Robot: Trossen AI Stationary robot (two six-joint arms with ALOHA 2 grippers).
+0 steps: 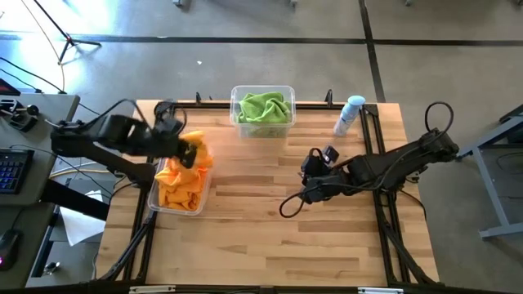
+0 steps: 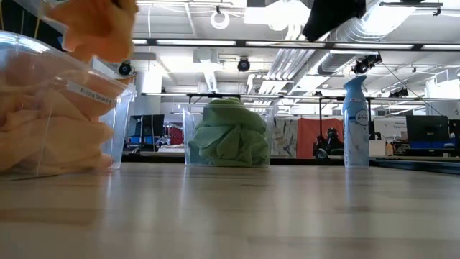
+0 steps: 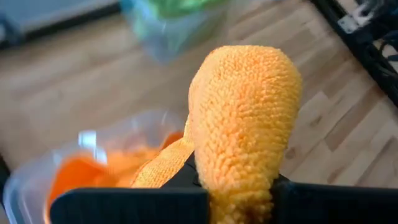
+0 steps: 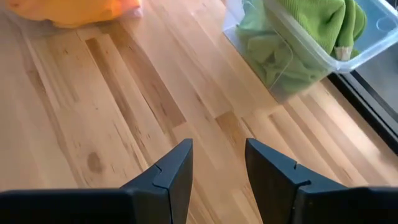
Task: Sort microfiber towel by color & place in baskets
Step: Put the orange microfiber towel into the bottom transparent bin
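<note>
The left gripper (image 1: 189,149) is pinching an orange towel (image 3: 239,124) and holds it up over the far end of the left basket (image 1: 155,196). That clear basket is full of more orange towels (image 1: 181,188). The right gripper (image 4: 217,165) hangs well above the bare middle of the wooden table (image 1: 261,237), with its two fingers spread apart and nothing between them. At the far edge of the table sits the other clear basket (image 1: 286,96), stuffed with green towels (image 1: 263,108). A spray bottle (image 1: 350,114) stands to its right.
</note>
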